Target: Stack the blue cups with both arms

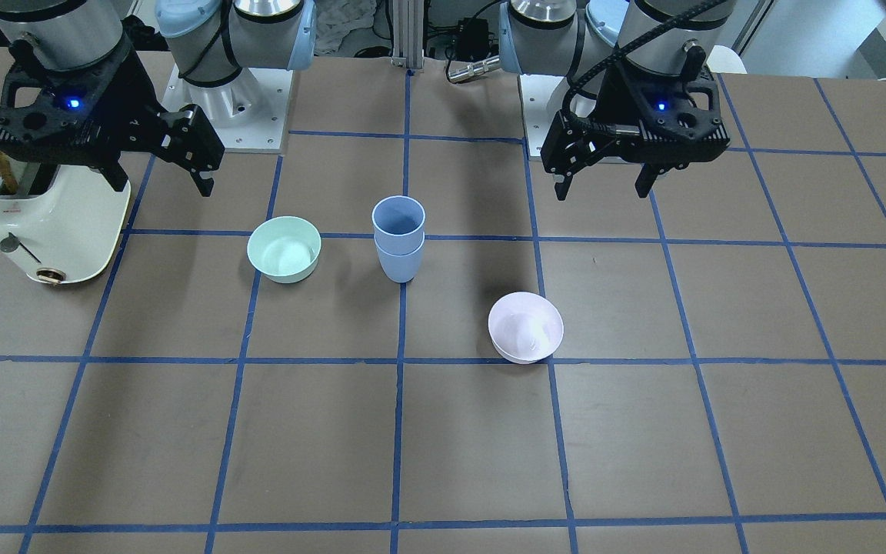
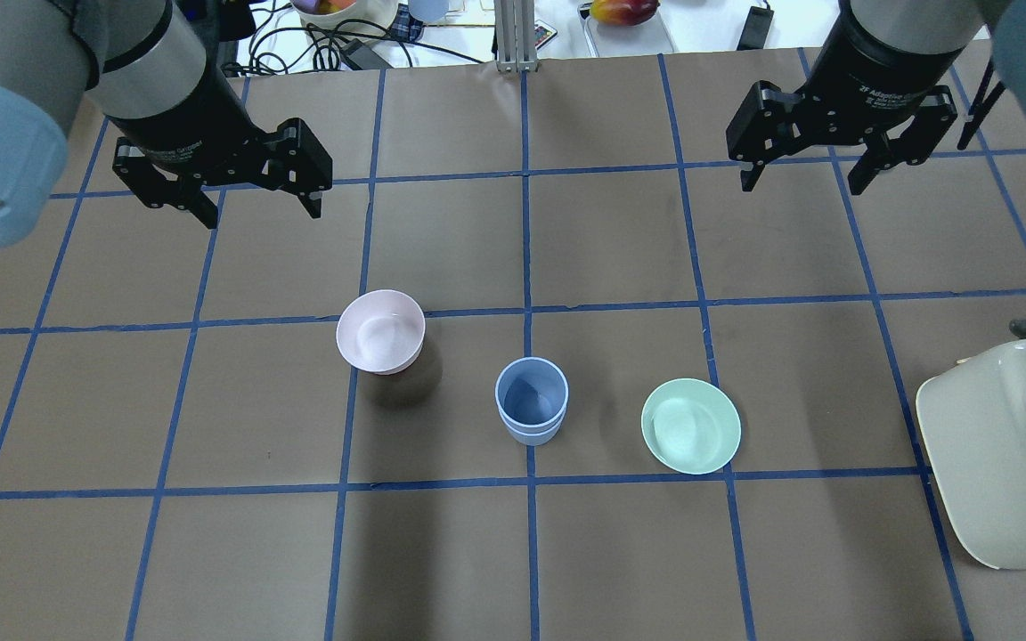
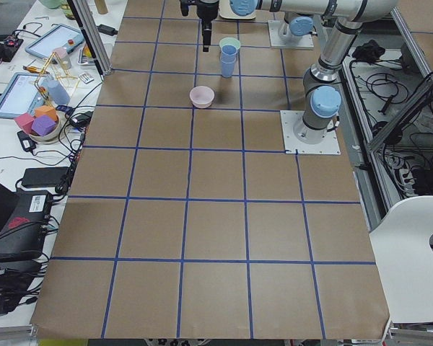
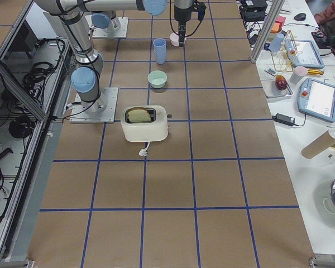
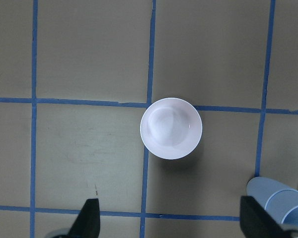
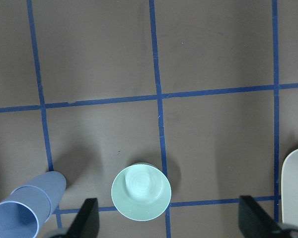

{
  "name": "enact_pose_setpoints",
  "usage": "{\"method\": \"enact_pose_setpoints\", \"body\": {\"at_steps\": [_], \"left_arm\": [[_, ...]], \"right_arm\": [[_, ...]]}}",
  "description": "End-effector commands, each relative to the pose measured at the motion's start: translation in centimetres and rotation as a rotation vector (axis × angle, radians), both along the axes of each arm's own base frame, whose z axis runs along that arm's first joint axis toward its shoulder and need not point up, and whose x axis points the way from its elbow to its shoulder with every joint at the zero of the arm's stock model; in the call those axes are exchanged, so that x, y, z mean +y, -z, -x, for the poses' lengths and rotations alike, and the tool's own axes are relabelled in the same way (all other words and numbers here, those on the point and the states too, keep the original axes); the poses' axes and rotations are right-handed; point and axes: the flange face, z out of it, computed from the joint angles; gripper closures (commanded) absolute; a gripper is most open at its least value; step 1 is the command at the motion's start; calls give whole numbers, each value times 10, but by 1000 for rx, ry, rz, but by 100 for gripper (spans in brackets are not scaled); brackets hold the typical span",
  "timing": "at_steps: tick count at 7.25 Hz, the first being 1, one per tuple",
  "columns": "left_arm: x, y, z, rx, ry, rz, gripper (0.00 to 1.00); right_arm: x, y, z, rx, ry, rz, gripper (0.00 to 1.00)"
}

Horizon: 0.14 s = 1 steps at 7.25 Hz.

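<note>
The two blue cups point(image 1: 398, 237) stand nested, one inside the other, upright near the table's middle; they also show in the overhead view point(image 2: 531, 401), the left wrist view point(image 5: 283, 203) and the right wrist view point(image 6: 25, 208). My left gripper point(image 2: 259, 206) hangs open and empty high above the table, away from the cups; in the front-facing view it is on the right point(image 1: 603, 188). My right gripper point(image 2: 805, 178) is open and empty too, high on the other side; in the front-facing view it is on the left point(image 1: 160, 185).
A pale pink bowl point(image 2: 380, 331) sits on the left arm's side of the cups. A mint-green bowl point(image 2: 690, 425) sits on the right arm's side. A cream toaster point(image 2: 1007, 450) stands farther out on that side. Blue tape lines grid the brown table.
</note>
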Motion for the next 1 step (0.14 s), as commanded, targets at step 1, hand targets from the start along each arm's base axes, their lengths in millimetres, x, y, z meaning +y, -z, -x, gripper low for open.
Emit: {"method": "enact_pose_setpoints", "body": {"at_steps": [1], "left_arm": [[0,0,1,0,1,-1,0]], "right_arm": [[1,1,0,3,0,-7,0]]}}
